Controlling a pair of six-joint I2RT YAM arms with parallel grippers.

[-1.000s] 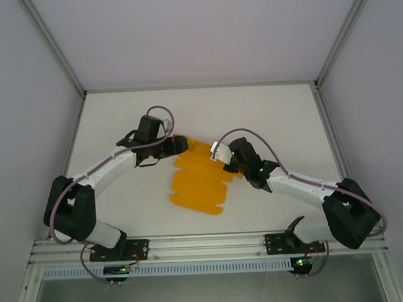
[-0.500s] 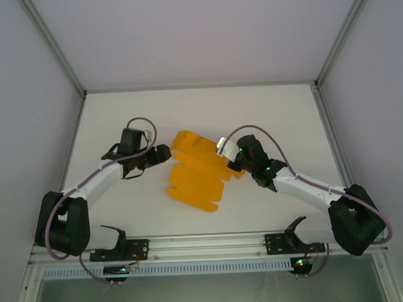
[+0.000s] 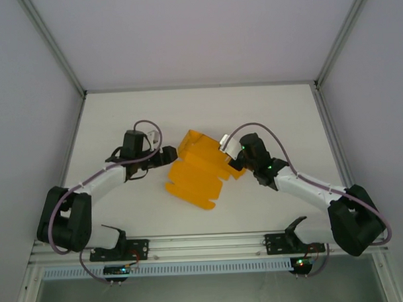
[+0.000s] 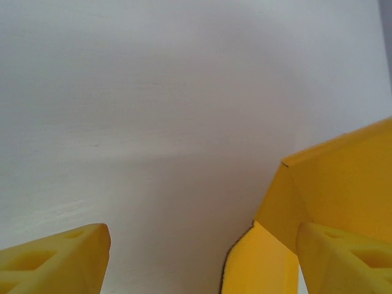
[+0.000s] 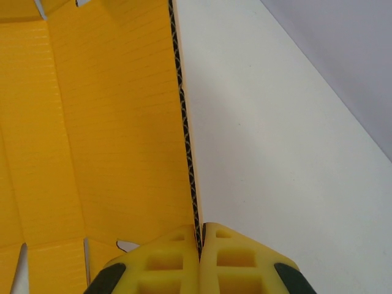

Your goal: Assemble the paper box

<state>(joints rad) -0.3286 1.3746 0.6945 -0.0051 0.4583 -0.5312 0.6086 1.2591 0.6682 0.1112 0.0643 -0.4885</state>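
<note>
1. Since a second ago, the far panel of the paper box (image 3: 201, 165) has gone from lying flat to standing up in a fold. The left gripper (image 3: 170, 155) has let go of the far-left corner, backed off and come partway back. The right gripper (image 3: 229, 160) has shifted only slightly.
2. On the table (image 3: 121, 114), the box sits about the middle, well apart from every edge. Its near part lies flat and its far part is tilted up.
3. We judge the step in hand to be raising and setting that far wall. To do it well, we would keep the right pinch steady as an anchor so the sheet cannot slide. We would bring the left gripper onto the raised panel's left end close to the crease. Pressing there should bend the card at its score; mid-panel it may buckle.
4. The left gripper is spread wide and holds nothing. In the left wrist view its fingers (image 4: 61, 254) stand far apart, with the raised panel just beside the right one. The right gripper is clamped on the box's right edge, and the card edge runs between its pads (image 5: 165, 266).
5. We count one table, two arms (image 3: 103, 177), one paper box, two grippers and four fingers.
</note>
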